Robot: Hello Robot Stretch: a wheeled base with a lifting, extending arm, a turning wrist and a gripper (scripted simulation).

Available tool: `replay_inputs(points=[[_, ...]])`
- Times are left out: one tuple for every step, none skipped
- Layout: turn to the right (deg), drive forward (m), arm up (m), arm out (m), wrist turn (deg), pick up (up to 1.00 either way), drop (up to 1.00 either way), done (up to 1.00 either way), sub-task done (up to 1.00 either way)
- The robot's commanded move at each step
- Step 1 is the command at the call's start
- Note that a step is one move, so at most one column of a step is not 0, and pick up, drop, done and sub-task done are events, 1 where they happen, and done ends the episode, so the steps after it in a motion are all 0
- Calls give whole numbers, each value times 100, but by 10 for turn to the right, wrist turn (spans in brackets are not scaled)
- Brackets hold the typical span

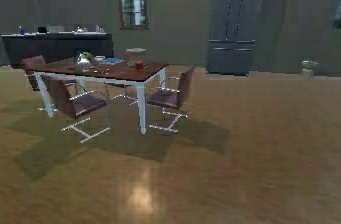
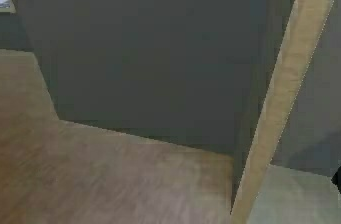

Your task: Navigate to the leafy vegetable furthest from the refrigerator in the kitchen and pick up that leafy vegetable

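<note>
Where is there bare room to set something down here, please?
The table is bare along its near edge. Its far side is crowded with small items and a red cup. Chairs hem its sides. The wood floor from the table toward the refrigerator lies open.

Ahead of you stands a rectangular dining table with a dark reddish-brown top and white legs (image 1: 128, 74), with brown padded chairs on pale metal frames (image 1: 78, 103) drawn up around it on the glossy wooden plank floor (image 1: 228, 160). Behind it, a long dark counter (image 1: 53, 47) runs along the back wall. To your side, you see a plain dark grey wall (image 2: 148, 70) beside a pale wooden upright edge (image 2: 278, 100).
</note>
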Motion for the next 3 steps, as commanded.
replay_inputs(points=[[-450,0,0,0,0,0,0,0,0],[0,100,0,0,0,0,0,0,0],[-30,0,0,0,0,0,0,0,0]])
